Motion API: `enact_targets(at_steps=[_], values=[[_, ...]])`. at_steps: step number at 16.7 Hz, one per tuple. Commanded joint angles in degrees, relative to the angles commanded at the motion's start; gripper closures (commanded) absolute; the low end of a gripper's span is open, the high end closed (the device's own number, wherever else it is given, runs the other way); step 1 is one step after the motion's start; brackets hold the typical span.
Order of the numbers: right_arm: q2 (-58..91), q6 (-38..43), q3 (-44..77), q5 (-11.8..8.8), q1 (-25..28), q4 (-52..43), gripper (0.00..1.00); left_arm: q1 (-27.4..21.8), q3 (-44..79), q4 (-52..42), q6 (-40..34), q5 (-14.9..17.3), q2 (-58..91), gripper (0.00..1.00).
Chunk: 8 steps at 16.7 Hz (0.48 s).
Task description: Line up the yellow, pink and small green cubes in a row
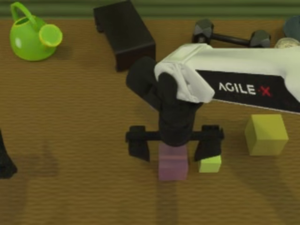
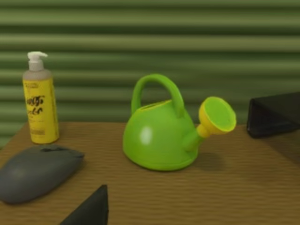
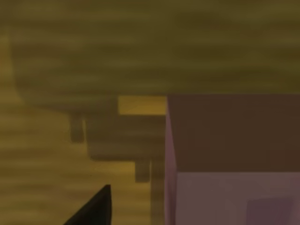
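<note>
Far left edge of the top view, you have the left arm's gripper [image 1: 4,161] parked — only a dark sliver shows, so you cannot tell how its jaws stand. Back left sits a glossy green watering can [image 1: 32,38] with a yellow-rimmed spout; the left wrist view adds a yellow pump bottle [image 2: 40,101] and a smooth grey mouse [image 2: 37,171]. Next along the back, a matte black box [image 1: 124,33], then a dark dumbbell [image 1: 232,36].

Mid-table on the woven brown table [image 1: 70,117], your right gripper [image 1: 173,145] hangs directly over the pink cube [image 1: 173,162], jaws spread wide apart, one finger on either side of it, neither visibly touching. The cube is plain, matte, flat-faced. Just beside it to the right, the small green cube [image 1: 209,164] lies partly under the right-hand finger. Farther right, well apart, stands the bigger dull yellow cube [image 1: 266,134].
</note>
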Motion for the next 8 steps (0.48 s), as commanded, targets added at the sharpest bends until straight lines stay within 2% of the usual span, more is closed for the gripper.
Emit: enact_targets(at_steps=[5, 8], values=[[-2.9, 0.0, 6.8, 0.0, 0.3, -10.2, 0.0, 0.0, 0.0, 0.0, 0.0, 0.0, 0.0, 0.0], [-3.6, -0.1, 7.9, -0.1, 0.4, -11.6, 0.0, 0.0, 0.0, 0.0, 0.0, 0.0, 0.0, 0.0]])
